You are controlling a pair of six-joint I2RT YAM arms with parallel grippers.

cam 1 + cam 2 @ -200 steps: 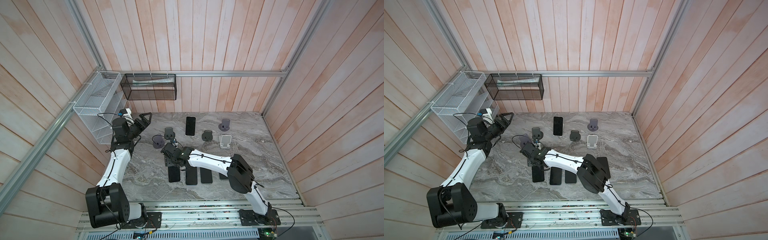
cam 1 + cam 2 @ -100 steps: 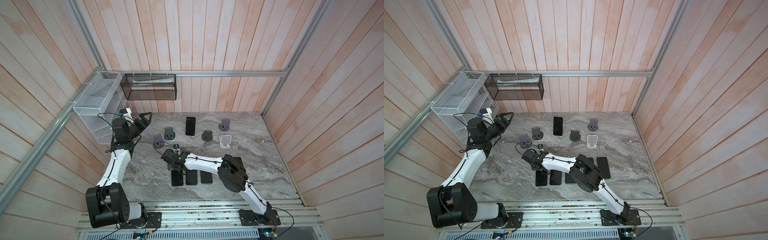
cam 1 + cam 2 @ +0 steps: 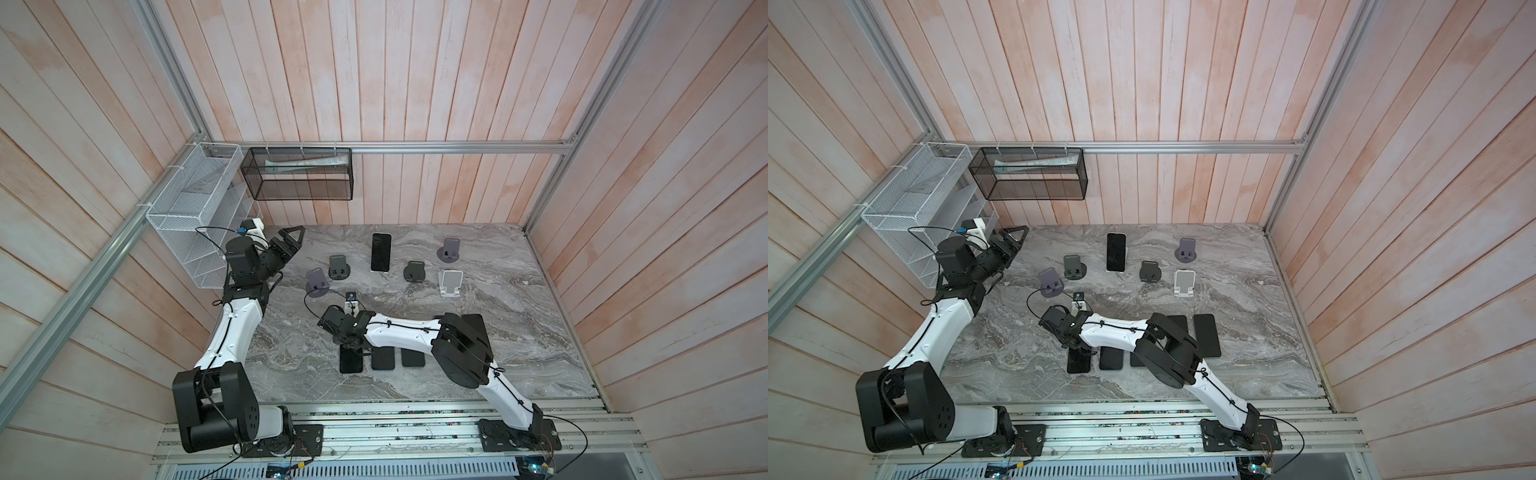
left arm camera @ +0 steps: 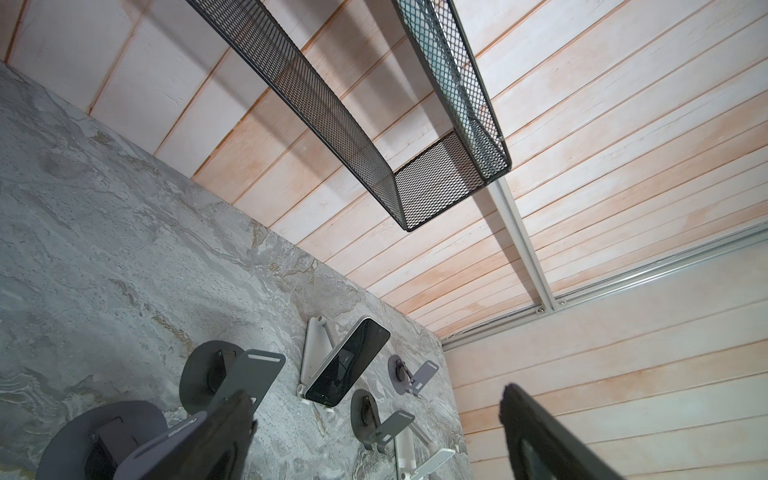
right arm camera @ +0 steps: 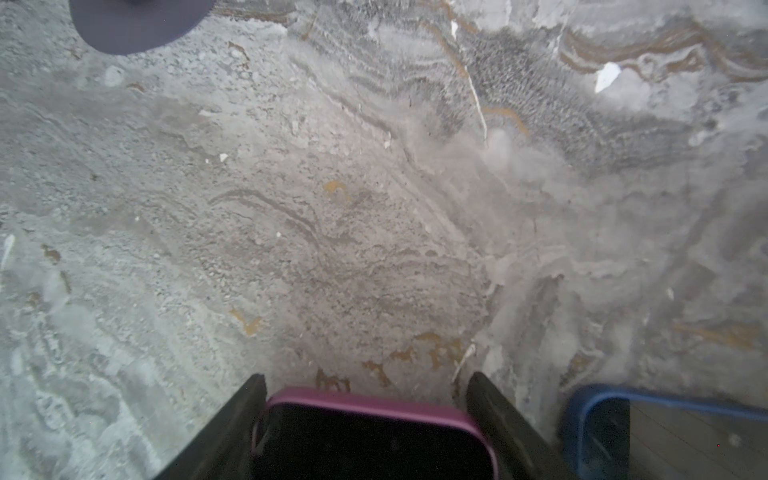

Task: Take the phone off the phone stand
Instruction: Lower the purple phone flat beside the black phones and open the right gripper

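Across the middle of both top views: grey marbled tabletop (image 3: 498,332).

At upper left, fixed to the side wall: white wire basket (image 3: 178,216). Cannot tell its contents through the mesh. Just right of it, hung on the back wall: black mesh basket (image 3: 299,189). Holds a pale long packet (image 3: 305,161) along its rear edge; cannot tell what it is.

At left, raised beside the white wire basket: left claw (image 3: 291,243). Gapes wide, grips nothing.

Low at centre: right claw (image 5: 365,378). Closes on the long sides of the pink-cased phone (image 5: 374,436), with a finger against each side. Sits at the left end of a row of flat phones near the tabletop's bottom edge. Just right in that row: blue-cased phone (image 5: 602,424), then a third phone (image 3: 412,357).

At centre rear: dark-screened phone (image 3: 381,257), leaning on a white stand (image 4: 311,357).

Around it, bare: left purple stand (image 3: 318,282), left grey stand (image 3: 340,266), right grey stand (image 3: 414,272), right purple stand (image 3: 451,251), second white stand (image 3: 451,284).
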